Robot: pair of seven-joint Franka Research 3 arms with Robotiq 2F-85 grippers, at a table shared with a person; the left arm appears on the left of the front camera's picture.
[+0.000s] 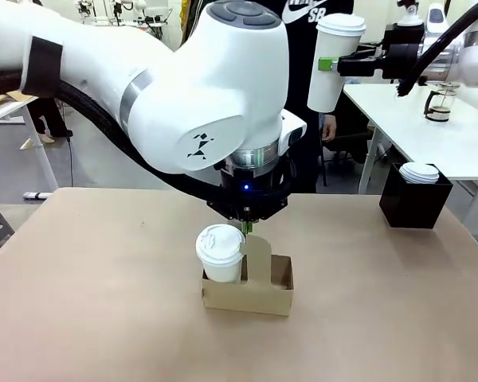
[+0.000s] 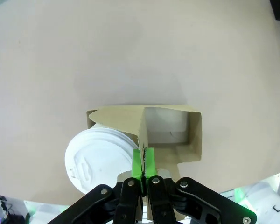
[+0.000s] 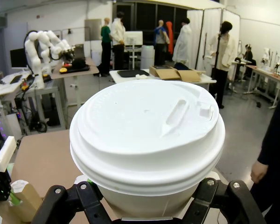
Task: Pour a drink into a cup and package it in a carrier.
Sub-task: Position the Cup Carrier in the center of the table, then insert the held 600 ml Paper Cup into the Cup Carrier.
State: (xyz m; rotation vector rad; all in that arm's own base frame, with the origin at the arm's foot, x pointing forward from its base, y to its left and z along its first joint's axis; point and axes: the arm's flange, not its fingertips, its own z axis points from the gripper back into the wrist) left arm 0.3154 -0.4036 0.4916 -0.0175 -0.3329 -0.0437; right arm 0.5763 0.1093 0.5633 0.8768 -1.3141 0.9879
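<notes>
1. The held cup point(image 1: 325, 91), lidded and upright, hangs high in the air, off to the robot's right and beyond the table's far edge.
2. The right gripper point(image 1: 328, 64) is clamped round the middle of its wall, well below the lid, one finger on each side.
3. The carrier point(image 1: 255, 298) sits low on the table point(image 1: 103, 302), near the middle, so it lies down and to the left of the held cup.
4. Its free slot point(image 1: 280, 274) is on the carrier's right side, the side nearer the right arm. The other slot already has a seated cup point(image 1: 220, 251), lid on.
5. The left gripper point(image 1: 247, 231) stands straight above the carrier, its pads pinched together on the upright handle point(image 1: 259, 251) between the two slots.
6. As I judge it, the right arm has to bring its cup down and leftward, keeping it vertical, into the free slot. The close spot is the left gripper just beside that slot.
</notes>
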